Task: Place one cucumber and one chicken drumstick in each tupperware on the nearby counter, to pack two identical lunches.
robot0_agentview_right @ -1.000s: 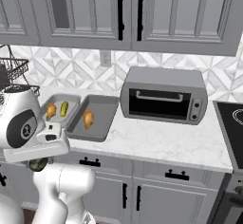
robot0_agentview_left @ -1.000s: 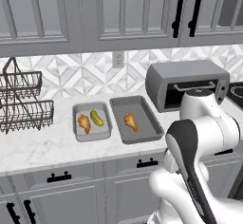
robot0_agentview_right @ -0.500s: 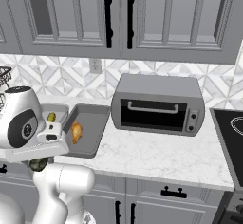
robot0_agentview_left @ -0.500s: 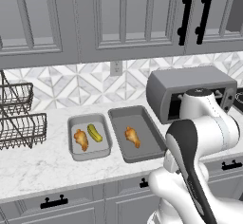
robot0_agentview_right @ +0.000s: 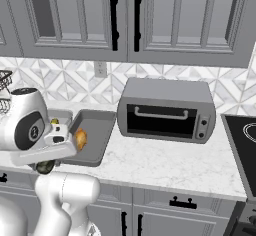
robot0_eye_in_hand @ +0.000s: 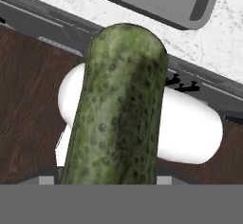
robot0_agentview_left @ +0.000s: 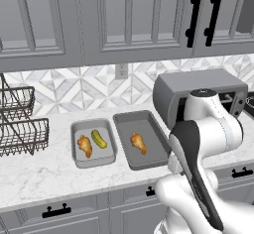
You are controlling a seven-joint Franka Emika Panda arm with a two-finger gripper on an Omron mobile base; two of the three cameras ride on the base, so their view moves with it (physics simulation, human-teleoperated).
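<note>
Fingers of the gripper [robot0_eye_in_hand: 114,173] pinch the dark green cucumber [robot0_eye_in_hand: 118,104]; its body hides their tips. It hangs high over the floor, above counter [robot0_agentview_left: 39,178] height, forward and left of the toaster oven [robot0_agentview_left: 198,87]. Both base views have shifted, so the base has driven and the tupperware now lies closer. Just left of the oven, the larger tupperware [robot0_agentview_left: 155,138] holds one chicken drumstick [robot0_agentview_left: 138,143]. Farther left, the smaller tupperware [robot0_agentview_left: 75,129] has a drumstick and a yellowish cucumber [robot0_agentview_left: 99,139]. I judge the held piece completes the larger one. No brand or writing is readable.
</note>
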